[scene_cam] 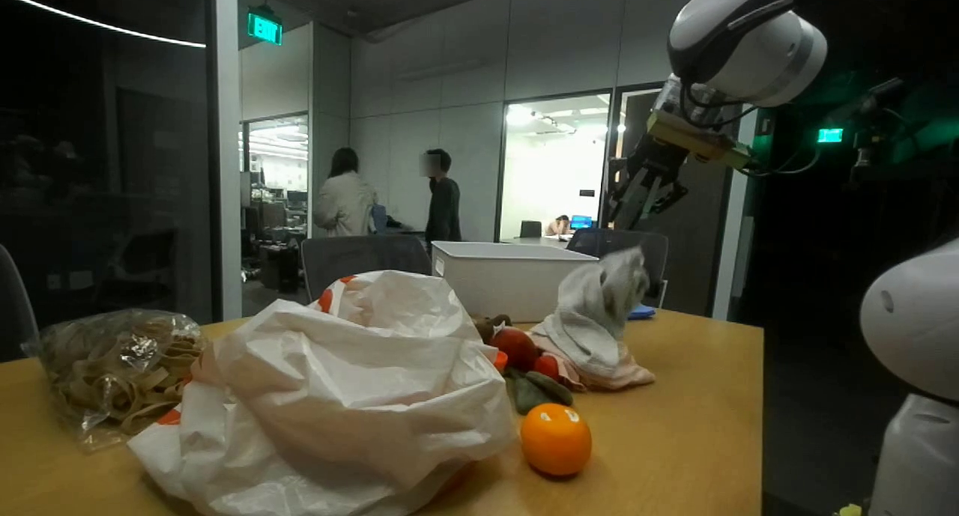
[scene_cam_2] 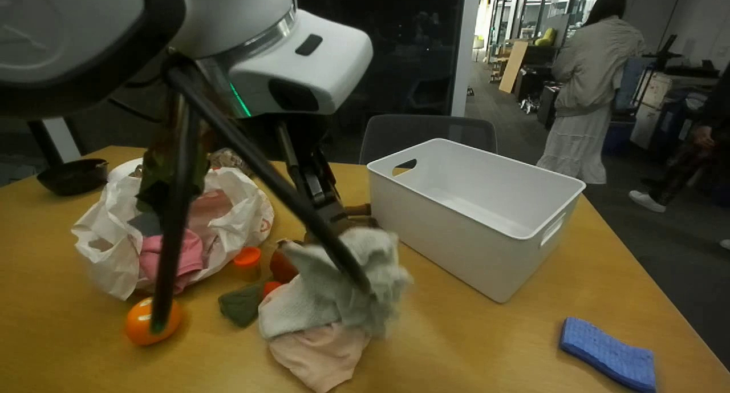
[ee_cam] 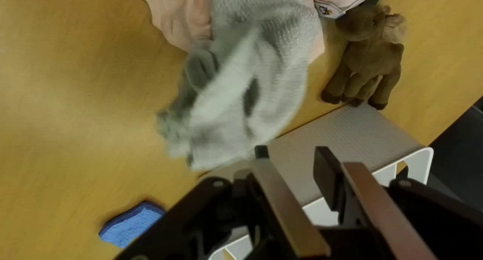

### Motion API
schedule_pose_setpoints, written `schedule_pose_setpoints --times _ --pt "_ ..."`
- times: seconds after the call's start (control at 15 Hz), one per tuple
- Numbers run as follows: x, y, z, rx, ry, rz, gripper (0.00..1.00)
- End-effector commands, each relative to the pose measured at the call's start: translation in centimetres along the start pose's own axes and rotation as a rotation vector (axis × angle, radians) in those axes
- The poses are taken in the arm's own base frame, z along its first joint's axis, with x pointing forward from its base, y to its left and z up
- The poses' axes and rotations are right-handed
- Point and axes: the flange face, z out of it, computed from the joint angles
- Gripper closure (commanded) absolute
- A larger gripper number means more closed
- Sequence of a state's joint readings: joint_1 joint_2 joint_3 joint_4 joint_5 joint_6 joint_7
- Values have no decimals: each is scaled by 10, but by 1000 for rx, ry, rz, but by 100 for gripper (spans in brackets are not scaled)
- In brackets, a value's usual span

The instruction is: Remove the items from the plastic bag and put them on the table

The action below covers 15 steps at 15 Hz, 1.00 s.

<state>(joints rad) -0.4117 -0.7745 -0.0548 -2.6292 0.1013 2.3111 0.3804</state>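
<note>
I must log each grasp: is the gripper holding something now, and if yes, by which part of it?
Nothing is held: in the wrist view the gripper is open with nothing in its gap; the grey cloth is outside it.

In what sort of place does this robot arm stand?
Probably an office or lab meeting room: dark chairs stand by the table, a green exit sign glows high up, and a blue screen shines in the background.
</note>
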Motion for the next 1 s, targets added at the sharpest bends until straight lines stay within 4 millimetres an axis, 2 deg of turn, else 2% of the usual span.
schedule_pose_setpoints --times 0.0,0.13,0.27,0.47,0.67,0.73,0.93 --pt "-24 -46 -7 58 69 -134 33" --pt "-51 -77 -15 104 68 -238 18" --pt "-85 -111 -11 128 22 -350 2" --pt "-144 -151 13 172 -87 -494 0" --pt "-191 -173 37 205 -219 -614 0" --pt "-201 -177 47 209 -267 -654 0" --pt "-214 -179 80 155 -366 -692 0"
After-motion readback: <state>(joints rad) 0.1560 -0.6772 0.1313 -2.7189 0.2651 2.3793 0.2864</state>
